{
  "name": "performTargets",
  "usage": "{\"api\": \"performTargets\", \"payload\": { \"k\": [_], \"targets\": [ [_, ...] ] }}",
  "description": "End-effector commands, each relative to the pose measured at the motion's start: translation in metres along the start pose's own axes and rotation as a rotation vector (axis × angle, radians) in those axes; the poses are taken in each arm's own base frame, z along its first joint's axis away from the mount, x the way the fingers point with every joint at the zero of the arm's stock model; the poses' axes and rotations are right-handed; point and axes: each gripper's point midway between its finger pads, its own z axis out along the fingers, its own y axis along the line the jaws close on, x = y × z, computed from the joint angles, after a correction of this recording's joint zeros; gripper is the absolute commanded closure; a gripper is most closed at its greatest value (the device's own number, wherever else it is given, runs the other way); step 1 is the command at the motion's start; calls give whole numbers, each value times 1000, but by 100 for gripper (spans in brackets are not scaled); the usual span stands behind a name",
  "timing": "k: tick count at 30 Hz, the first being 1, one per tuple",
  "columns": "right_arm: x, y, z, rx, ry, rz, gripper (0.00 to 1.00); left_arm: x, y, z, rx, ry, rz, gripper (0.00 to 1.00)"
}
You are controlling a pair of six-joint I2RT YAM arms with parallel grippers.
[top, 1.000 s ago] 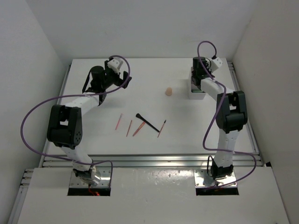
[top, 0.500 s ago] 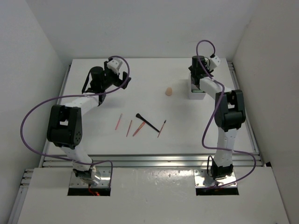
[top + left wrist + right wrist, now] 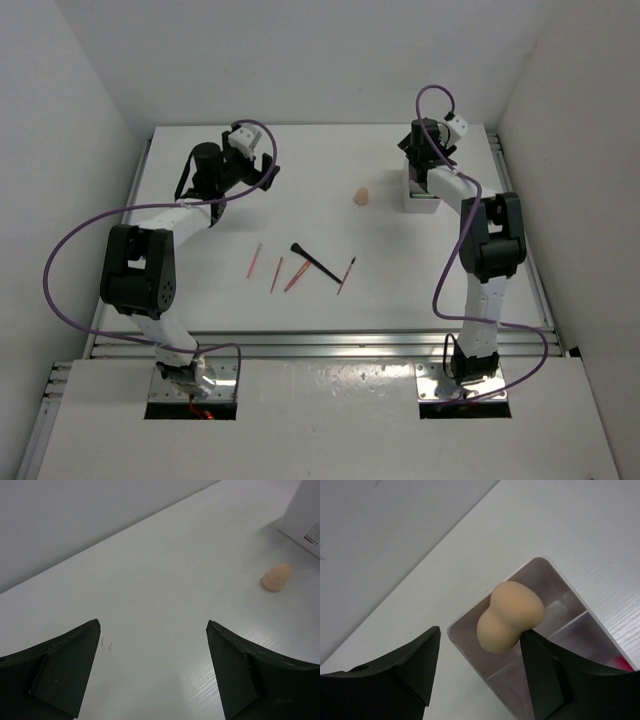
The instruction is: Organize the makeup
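**Top view.** The right arm is reaching to the far-right corner of the desk (image 3: 400, 300). Compared with one second ago, its wrist is sitting slightly closer to the far edge. The right claw (image 3: 416, 165) is hanging over the compartment box (image 3: 420, 203). The left arm is showing almost no shift, and the left claw (image 3: 268, 172) is hovering over the far-left area. Four pink pencils (image 3: 277, 274) and the black brush (image 3: 313, 262) are lying mid-desk, toward the near edge. One beige sponge (image 3: 361, 196) is sitting just left of the box. None of these is showing any displacement.

**Left wrist view.** The left claw (image 3: 153, 625) is standing released, jaws wide, with nothing between them. The beige sponge (image 3: 276, 576) is lying ahead to the right, near a corner of the box (image 3: 306, 515).

**Right wrist view.** The right claw (image 3: 480, 632) is spread wide, so released. A second sponge (image 3: 510, 616) is showing over the box's corner compartment and touching the inner edge of one finger (image 3: 545, 670) only. I cannot tell whether it is dropping, clinging or already resting inside.

**Judgement.** The small wrist shift is reading as the tail of a placing move, with this sponge going into the box. The other sponge, the pencils and the brush are remaining outside, so most of the sorting is still waiting. One risk is the sponge sticking to that finger and coming back out when the claw lifts.
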Motion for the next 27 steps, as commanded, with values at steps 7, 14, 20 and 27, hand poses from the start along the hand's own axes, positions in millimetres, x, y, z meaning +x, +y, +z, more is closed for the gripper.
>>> {"api": "performTargets", "payload": {
  "k": [7,14,20,27],
  "targets": [
    [-22,15,-20,-44,-22,119,31,-24,2,-12,-4,-60,26,6],
    [-32,26,-28,-83,-31,124,25,-24,1,-14,-4,-60,27,6],
    [-59,65,-38,-242,-93,-91,29,-24,-1,-14,5,-61,27,6],
    [-27,65,-51,-282,31,-371,25,-24,-2,-16,5,-61,27,6]
  ]
}}
